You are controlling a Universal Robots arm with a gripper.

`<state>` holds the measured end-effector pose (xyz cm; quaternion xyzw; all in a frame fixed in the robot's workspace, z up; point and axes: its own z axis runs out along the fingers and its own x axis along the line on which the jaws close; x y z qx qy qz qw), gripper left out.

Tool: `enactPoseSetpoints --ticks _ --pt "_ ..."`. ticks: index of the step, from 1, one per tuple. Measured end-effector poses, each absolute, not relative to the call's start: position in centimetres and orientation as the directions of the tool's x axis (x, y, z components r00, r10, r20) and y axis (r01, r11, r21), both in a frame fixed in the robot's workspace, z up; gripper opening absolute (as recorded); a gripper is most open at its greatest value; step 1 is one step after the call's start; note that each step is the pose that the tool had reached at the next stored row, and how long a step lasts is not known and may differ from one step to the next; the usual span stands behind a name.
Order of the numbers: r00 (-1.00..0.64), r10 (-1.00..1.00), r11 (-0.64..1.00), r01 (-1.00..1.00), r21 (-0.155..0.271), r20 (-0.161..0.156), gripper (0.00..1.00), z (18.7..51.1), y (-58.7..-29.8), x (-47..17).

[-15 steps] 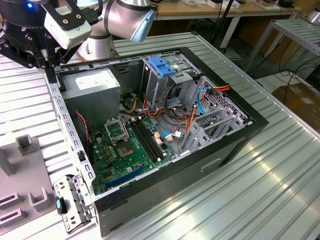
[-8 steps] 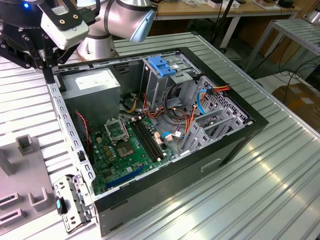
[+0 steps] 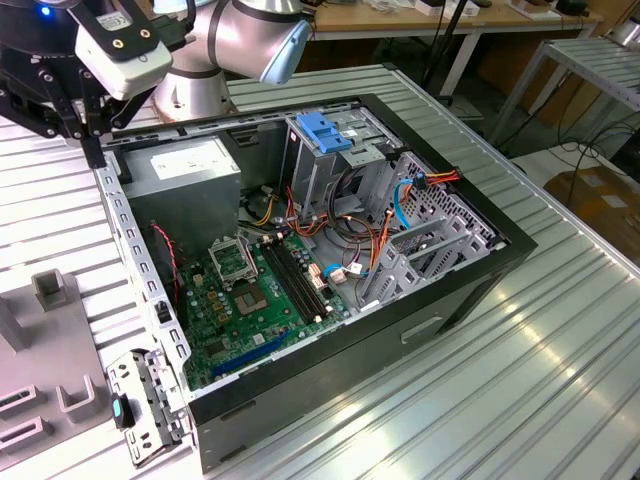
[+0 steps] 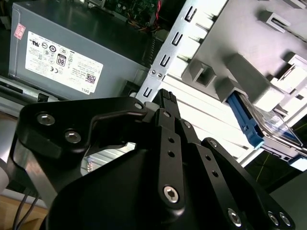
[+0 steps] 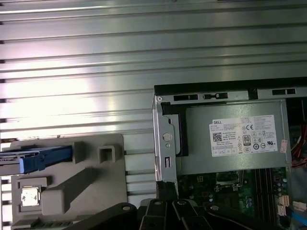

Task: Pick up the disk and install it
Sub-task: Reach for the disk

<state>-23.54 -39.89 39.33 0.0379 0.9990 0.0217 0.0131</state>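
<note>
The disk (image 5: 43, 159) stands on edge in a slot of a grey fixture (image 5: 76, 182) on the table, beside the open computer case; its blue rail (image 4: 249, 122) and grey body show in both wrist views. My gripper (image 3: 95, 148) hangs over the case's wall at the corner by the power supply (image 3: 185, 175). The black fingertips (image 4: 165, 98) are pressed together with nothing between them. The gripper (image 5: 165, 194) is well apart from the disk, with the fixture's blocks between them.
The open case (image 3: 510, 245) lies on a ribbed metal table (image 3: 560, 340). Inside are a motherboard (image 3: 250, 300), orange and blue cables, and a silver drive cage with a light-blue latch plate (image 3: 325, 130). A small chip (image 5: 29, 196) rests in the fixture.
</note>
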Motion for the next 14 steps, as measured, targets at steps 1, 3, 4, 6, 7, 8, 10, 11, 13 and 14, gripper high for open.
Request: enactPoseSetpoints --ticks 1,3,4,6,7,8,10,11,13,14 --pt "-0.997 0.076 0.996 0.075 0.044 -0.024 0.11 39.33 -39.89 -23.59" --pt "-0.997 0.076 0.996 0.075 0.044 -0.024 0.11 39.33 -39.89 -23.67" --pt "-0.997 0.076 0.996 0.075 0.044 -0.024 0.11 39.33 -39.89 -23.70" --pt "-0.997 0.076 0.996 0.075 0.044 -0.024 0.11 39.33 -39.89 -23.77" --pt "-0.997 0.076 0.996 0.075 0.044 -0.024 0.11 39.33 -39.89 -23.81" --pt "-0.997 0.076 0.996 0.075 0.044 -0.024 0.11 39.33 -39.89 -23.84" --pt "-0.997 0.076 0.996 0.075 0.044 -0.024 0.11 39.33 -39.89 -23.98" --pt "-0.997 0.076 0.996 0.075 0.044 -0.024 0.11 39.33 -39.89 -24.02" --pt "-0.997 0.076 0.996 0.075 0.044 -0.024 0.11 39.33 -39.89 -24.09" --pt "-0.997 0.076 0.996 0.075 0.044 -0.024 0.11 39.33 -39.89 -24.13"
